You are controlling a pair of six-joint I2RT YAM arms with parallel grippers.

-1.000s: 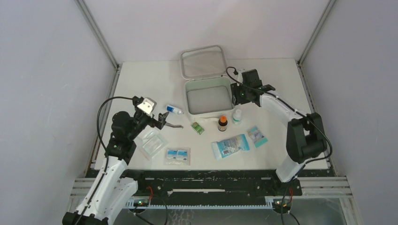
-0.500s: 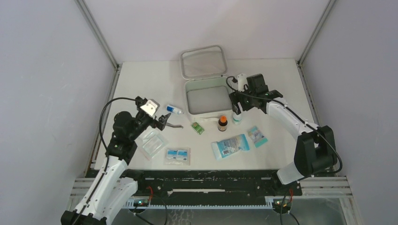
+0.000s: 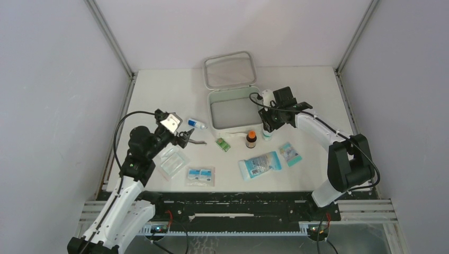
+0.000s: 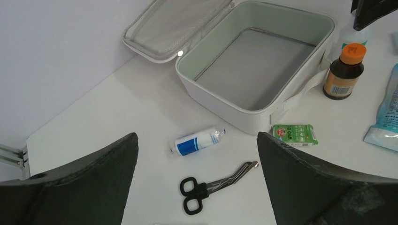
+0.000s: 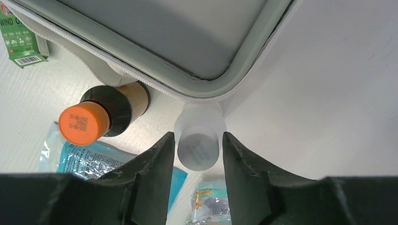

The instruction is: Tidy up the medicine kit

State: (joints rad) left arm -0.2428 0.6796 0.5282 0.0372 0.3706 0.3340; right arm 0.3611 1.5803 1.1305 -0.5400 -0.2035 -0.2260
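Observation:
The medicine kit (image 3: 212, 108) lies open mid-table, white with a greyish inside that holds nothing, its lid (image 3: 230, 70) laid back. It also shows in the left wrist view (image 4: 220, 105) and the right wrist view (image 5: 141, 61). My right gripper (image 5: 197, 136) (image 3: 267, 127) is at the kit's near right corner, its fingers closing around a small white bottle (image 5: 198, 149) (image 3: 267, 135) that stands upright on the table. My left gripper (image 4: 197, 136) (image 3: 186, 136) hangs wide open above black-handled scissors (image 4: 211, 187), holding nothing.
A brown bottle with an orange cap (image 3: 251, 139) stands beside the white one. A blue-and-white roll (image 4: 197, 141) and a green box (image 4: 294, 133) lie near the kit's front. Flat packets (image 3: 172, 160), (image 3: 200, 175), a blue pack (image 3: 259, 165) and a small sachet (image 3: 290, 154) lie nearer me.
My right gripper moved from the kit's right edge to the white bottle and is closing around it. The left arm barely shifted.

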